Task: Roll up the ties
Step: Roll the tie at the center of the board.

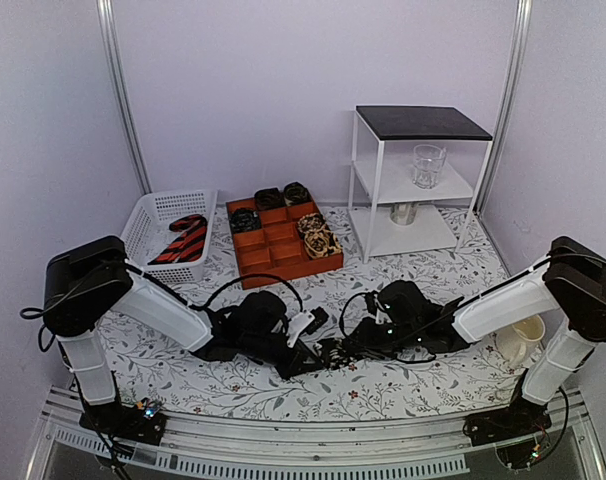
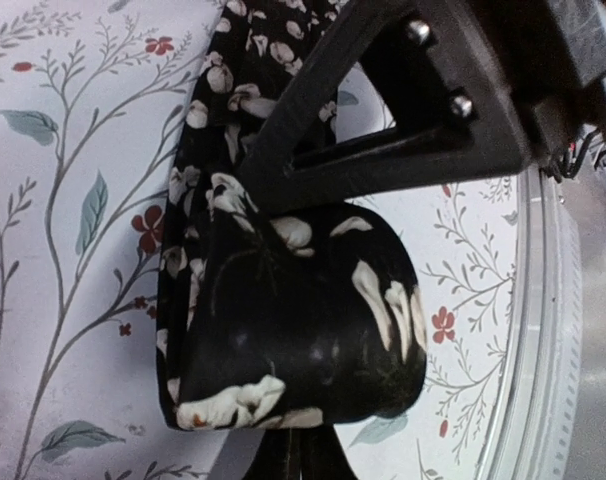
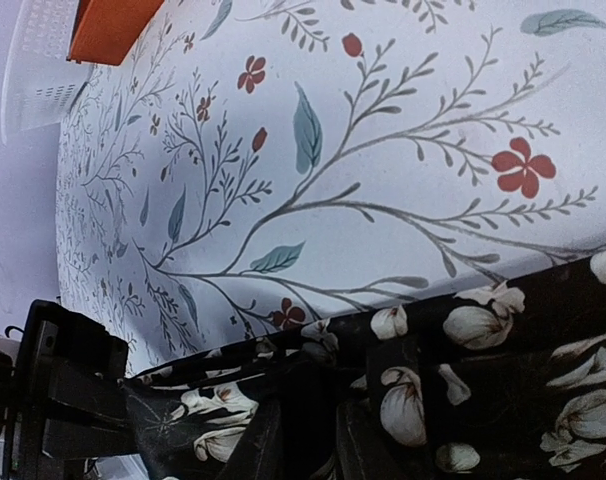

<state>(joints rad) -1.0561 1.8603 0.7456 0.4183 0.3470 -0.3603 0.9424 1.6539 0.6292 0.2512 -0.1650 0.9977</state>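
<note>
Black floral tie pinched by closed left fingers and narrowly parted right fingers.

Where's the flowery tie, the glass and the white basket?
flowery tie (image 2: pixel 303 340), left wrist view, its folded end.
glass (image 1: pixel 428 165), top view, its side.
basket (image 1: pixel 141 225), top view, its left wall.

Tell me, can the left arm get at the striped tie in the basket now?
Probably not yet: the left jaws are shut on the floral tie. Otherwise the open basket leaves the way free.
</note>
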